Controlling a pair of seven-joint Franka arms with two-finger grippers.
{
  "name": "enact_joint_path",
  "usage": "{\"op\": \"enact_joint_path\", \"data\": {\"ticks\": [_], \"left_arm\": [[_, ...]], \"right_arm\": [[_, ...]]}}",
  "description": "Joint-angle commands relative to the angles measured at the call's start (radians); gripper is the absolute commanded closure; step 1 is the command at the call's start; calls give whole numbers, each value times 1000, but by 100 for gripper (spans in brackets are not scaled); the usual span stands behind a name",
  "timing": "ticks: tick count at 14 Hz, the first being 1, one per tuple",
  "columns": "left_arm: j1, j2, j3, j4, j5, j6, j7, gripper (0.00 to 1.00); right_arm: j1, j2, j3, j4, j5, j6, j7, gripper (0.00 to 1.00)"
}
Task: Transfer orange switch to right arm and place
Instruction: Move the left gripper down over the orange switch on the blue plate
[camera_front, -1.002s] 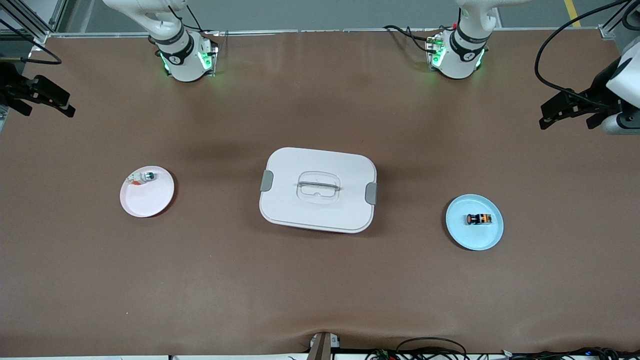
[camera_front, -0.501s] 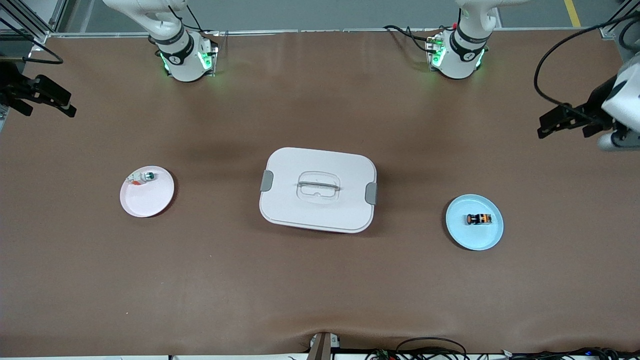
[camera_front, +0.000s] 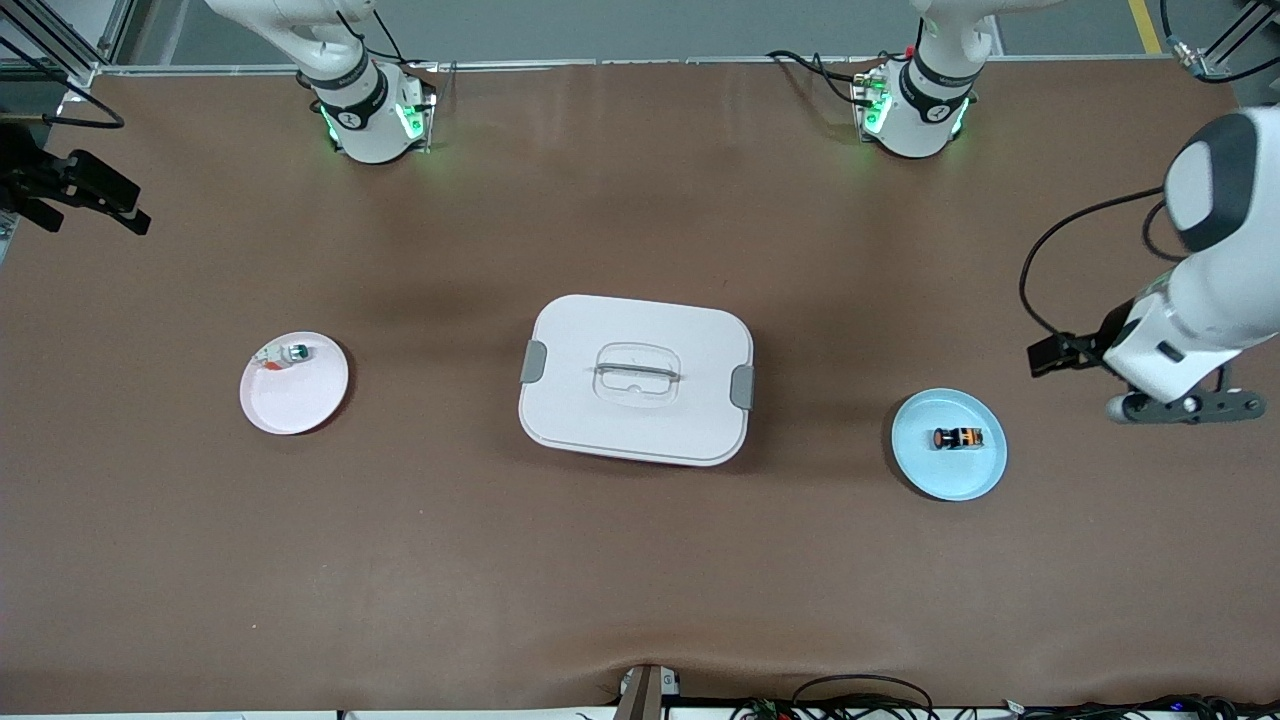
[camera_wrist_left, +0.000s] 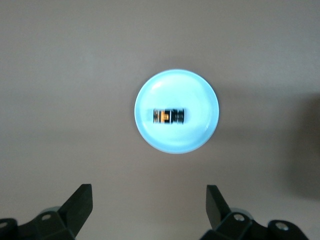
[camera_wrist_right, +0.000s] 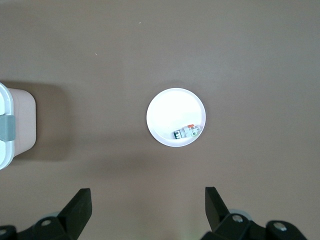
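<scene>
Orange switch (camera_front: 957, 437) lies on its side on the blue plate (camera_front: 985, 475), untouched. Left tool (camera_front: 1065, 357) has swung in from the surface's edge over the last second and now hangs just off the plate toward the left arm's end, jaws wide open, nothing held. So: approach underway, pick not yet made. Right tool (camera_front: 95, 195) waits open, well off the pink plate (camera_front: 300, 400). No readable labels or writing.
</scene>
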Motion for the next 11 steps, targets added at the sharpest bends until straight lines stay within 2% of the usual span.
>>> {"op": "enact_joint_path", "data": {"ticks": [1, 5, 11], "left_arm": [[17, 22, -4, -100, 19, 157, 4, 0], [19, 99, -2, -163, 21, 321, 4, 0], [23, 263, -2, -161, 19, 510, 4, 0]], "right_arm": [[-14, -13, 7, -1, -9, 5, -8, 0], [-14, -13, 7, -2, -7, 7, -8, 0], [-8, -13, 12, -8, 0, 8, -6, 0]]}}
